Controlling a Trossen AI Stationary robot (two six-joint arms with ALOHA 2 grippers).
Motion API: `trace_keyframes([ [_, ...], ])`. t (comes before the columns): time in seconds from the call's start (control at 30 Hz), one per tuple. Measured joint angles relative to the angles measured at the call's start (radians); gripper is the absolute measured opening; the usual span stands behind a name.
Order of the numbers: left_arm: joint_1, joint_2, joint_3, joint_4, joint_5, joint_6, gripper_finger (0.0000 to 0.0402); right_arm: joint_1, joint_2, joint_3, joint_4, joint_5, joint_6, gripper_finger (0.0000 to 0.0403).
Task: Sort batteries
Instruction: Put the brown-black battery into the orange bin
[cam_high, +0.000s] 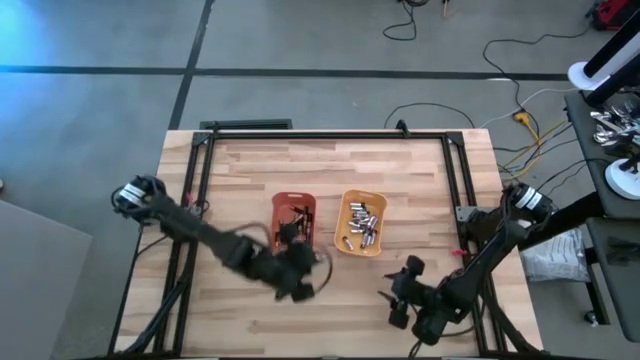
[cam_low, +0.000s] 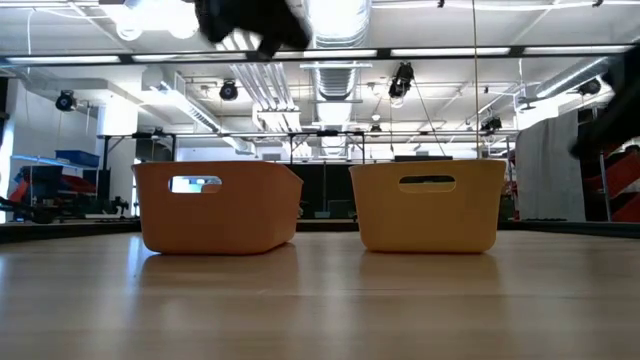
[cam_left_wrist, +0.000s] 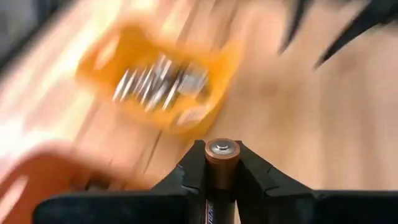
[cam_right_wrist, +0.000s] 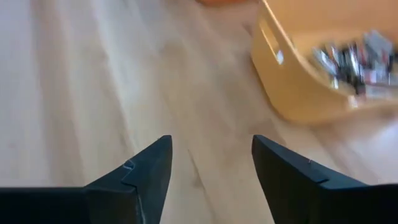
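Wooden table, light butcher-block top, with black metal frame along its edges. Orange plastic tray and yellow plastic tray, side by side near table centre, each with a handle slot. Grey floor with loose cables beyond the table

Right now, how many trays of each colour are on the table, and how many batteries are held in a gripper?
Orange tray: 1
Yellow tray: 1
Copper-topped battery clamped in the left gripper: 1
Batteries in the open right gripper: 0
Total: 2 trays, 1 held battery. The loose batteries inside the trays are too blurred to count.
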Motion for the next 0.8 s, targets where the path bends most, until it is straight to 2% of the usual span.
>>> trace_keyframes([
  [0.13, 0.162, -0.011, -0.03, -0.223, 0.173, -0.1, 0.0034, 0.007, 0.007, -0.102, 0.065, 0.006, 0.121, 0.0227],
  [0.23, 0.249, 0.004, -0.049, -0.28, 0.242, -0.072, 0.0032, 0.011, 0.006, -0.145, 0.138, 0.091, 0.166, 0.0234],
  [0.37, 0.337, 0.004, -0.071, -0.28, 0.275, -0.001, 0.0032, 0.012, 0.006, -0.153, 0.154, 0.098, 0.115, 0.024],
  [0.53, 0.443, 0.006, -0.148, -0.256, 0.309, 0.009, 0.0031, 0.013, -0.002, -0.153, 0.153, 0.096, 0.105, 0.0242],
  [0.8, 0.474, 0.006, -0.204, -0.167, 0.395, -0.037, 0.0037, 0.011, -0.006, -0.163, 0.151, 0.06, 0.078, 0.0247],
])
